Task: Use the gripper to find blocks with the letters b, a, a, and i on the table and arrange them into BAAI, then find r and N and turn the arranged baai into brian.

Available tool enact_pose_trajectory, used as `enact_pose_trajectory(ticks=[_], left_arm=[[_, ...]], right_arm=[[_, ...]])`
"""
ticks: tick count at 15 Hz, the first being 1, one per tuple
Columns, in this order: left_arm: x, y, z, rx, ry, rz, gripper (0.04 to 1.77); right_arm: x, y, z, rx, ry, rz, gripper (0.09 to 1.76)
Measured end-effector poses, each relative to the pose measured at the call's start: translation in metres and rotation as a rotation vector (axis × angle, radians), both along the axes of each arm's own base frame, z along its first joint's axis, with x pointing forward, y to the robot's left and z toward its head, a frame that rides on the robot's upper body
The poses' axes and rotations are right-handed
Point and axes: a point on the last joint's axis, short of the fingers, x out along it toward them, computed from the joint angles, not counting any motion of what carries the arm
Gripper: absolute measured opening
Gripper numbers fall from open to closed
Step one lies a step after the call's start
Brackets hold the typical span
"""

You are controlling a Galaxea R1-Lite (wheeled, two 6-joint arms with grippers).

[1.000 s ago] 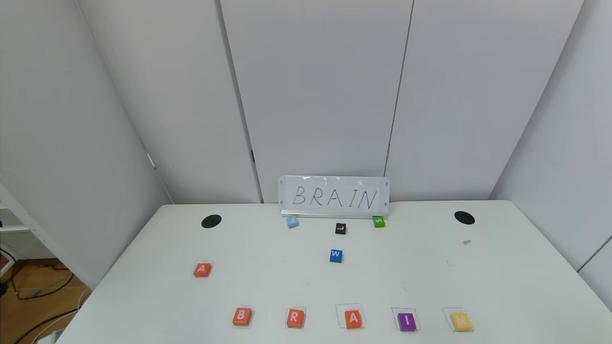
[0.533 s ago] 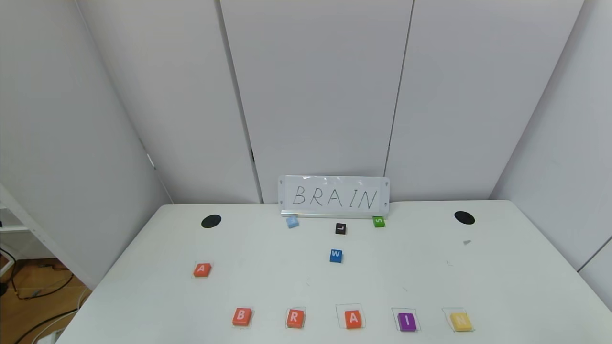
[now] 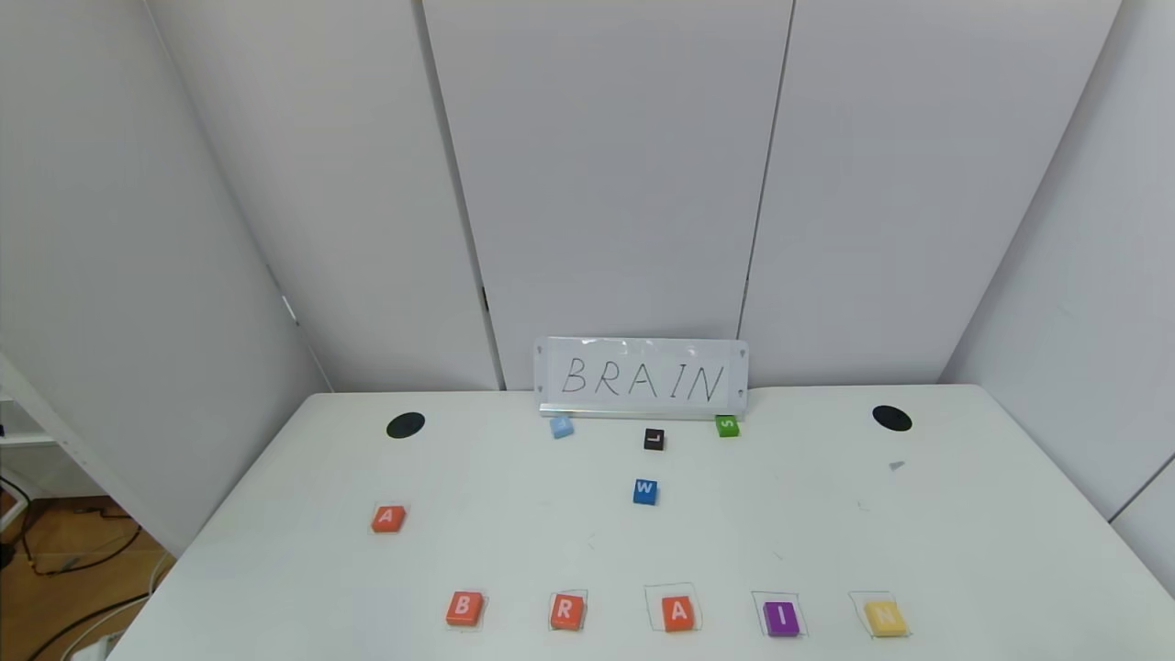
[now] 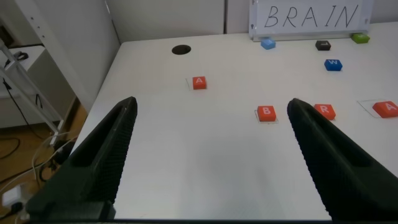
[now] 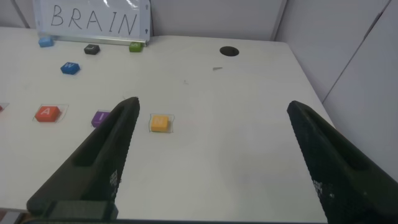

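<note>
Along the front of the table (image 3: 734, 532) lies a row of tiles in pencilled squares: orange B (image 3: 464, 608), orange r (image 3: 567, 610), orange A (image 3: 678, 612), purple I (image 3: 781, 618) and pale-yellow N (image 3: 885, 618). A second orange A (image 3: 388, 519) lies apart at the left. Neither arm shows in the head view. My left gripper (image 4: 211, 106) hangs open and empty above the table's near left, short of B (image 4: 267, 113). My right gripper (image 5: 212, 106) is open and empty at the near right, with N (image 5: 160, 123) beyond one finger.
A white sign reading BRAIN (image 3: 641, 378) stands at the table's back edge. Near it lie a light-blue tile (image 3: 562, 427), a black L tile (image 3: 654, 439), a green S tile (image 3: 727, 426) and a blue W tile (image 3: 645, 492). Two black holes (image 3: 406, 425) (image 3: 891, 419) flank them.
</note>
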Motion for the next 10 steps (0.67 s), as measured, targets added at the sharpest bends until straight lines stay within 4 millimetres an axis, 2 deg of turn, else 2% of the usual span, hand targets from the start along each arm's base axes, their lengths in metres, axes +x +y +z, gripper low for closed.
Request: enact_pose_trajectory(ticks=[10], left_arm=[[0.0,-0.0001,0.0006,-0.012,-0.006,-0.005,1.72]], right_arm=[[0.0,0.0,-0.0003,-0.003,0.003,-0.003,1.71]])
